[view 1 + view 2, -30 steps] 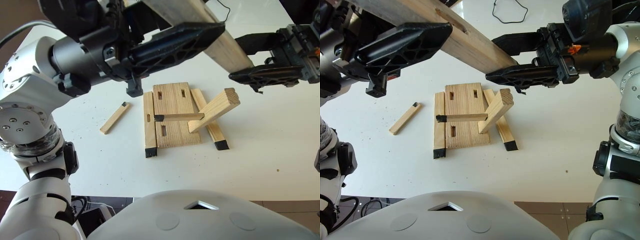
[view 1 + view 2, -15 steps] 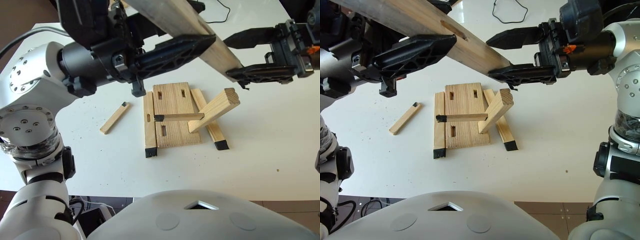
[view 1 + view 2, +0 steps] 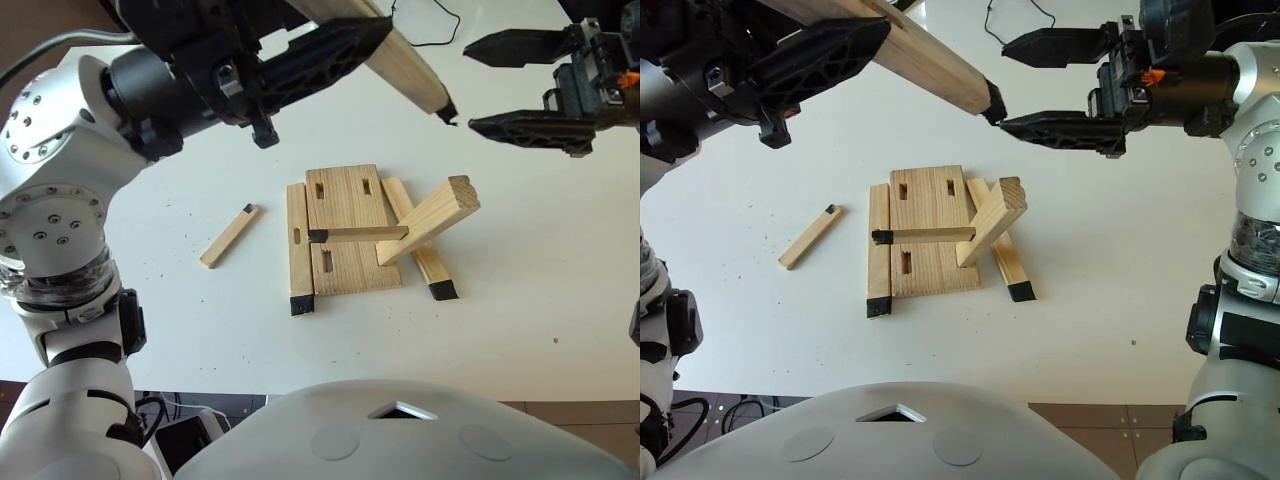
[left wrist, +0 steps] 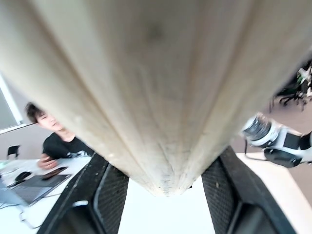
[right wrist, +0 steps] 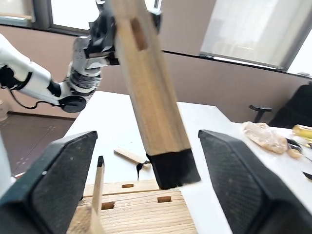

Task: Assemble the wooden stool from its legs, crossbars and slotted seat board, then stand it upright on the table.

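Fingers (image 3: 320,50) of the left gripper (image 3: 360,25) are clamped on the sides of a long wooden leg (image 3: 410,75), high in the upper left of the left eye view. The arm behind them comes in from the left edge, its wrist raised well above the table (image 3: 550,260). The leg's long axis runs diagonally from the top centre of the frame down toward the right, black-capped end lowest.

Facing it in the upper right, the right gripper (image 3: 495,85) reaches in from the right edge with its fingers spread wide apart. In the right wrist view the capped end sits in the gap between the two pads (image 5: 63,180), touching neither.

Well below, at the frame's centre, the slotted seat board (image 3: 345,200) lies flat. A flat leg (image 3: 298,250) lies along its left side and a second flat leg (image 3: 432,268) along its right. A thin crossbar (image 3: 360,234) sticks out above the board from a thick leg (image 3: 435,215), which stands upright in the board's near right slot. A loose crossbar (image 3: 229,236) lies apart toward the left. White tabletop stretches from this pile to the frame's right edge and toward its lower edge.
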Robot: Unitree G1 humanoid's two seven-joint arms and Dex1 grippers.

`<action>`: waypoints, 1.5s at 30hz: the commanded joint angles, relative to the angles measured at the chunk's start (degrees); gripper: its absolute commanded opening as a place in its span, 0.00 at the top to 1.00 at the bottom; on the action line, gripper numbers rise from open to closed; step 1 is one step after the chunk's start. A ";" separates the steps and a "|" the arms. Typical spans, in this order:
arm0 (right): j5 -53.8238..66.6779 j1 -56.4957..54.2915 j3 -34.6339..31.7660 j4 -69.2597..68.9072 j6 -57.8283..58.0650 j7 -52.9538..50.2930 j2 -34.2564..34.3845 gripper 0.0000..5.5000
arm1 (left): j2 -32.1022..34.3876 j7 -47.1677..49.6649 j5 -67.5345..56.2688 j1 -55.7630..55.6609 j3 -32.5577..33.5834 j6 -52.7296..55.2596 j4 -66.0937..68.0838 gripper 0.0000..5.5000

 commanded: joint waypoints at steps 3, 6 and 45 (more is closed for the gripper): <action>-3.14 2.97 -2.48 4.67 -2.76 -2.08 0.20 0.31 | 10.05 -11.32 12.21 10.17 4.60 -4.85 5.03 0.63; -6.37 7.60 -3.36 6.79 -5.39 -2.76 -0.59 0.31 | 14.61 -16.55 24.75 15.93 3.50 -12.71 15.21 0.63; -11.70 21.30 0.11 -0.44 -9.09 -2.93 -0.55 0.31 | 3.00 -30.67 30.37 49.13 -0.67 -31.07 1.68 0.63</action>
